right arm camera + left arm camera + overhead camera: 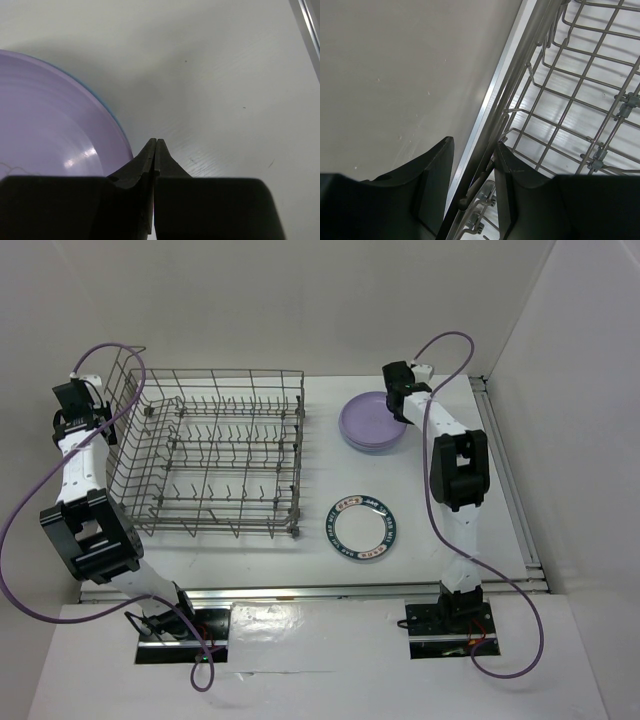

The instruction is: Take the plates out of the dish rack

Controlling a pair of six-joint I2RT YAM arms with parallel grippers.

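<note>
The grey wire dish rack [298,440] stands at the left of the table, and I see no plates among its tines. A lavender plate [374,420] lies at the back right on top of a blue one. A white plate with a dark-blue patterned rim [364,525] lies flat nearer the front. My left gripper [85,410] is open at the rack's left wall. In the left wrist view its jaws [474,185] straddle the rack's rim wire [520,70]. My right gripper [403,410] is shut and empty, with its tips [156,142] at the right edge of the lavender plate [50,130].
The rack's raised wire handle [125,390] rises at its back left corner, beside my left wrist. White walls enclose the table on the left, back and right. A metal rail [505,470] runs along the right edge.
</note>
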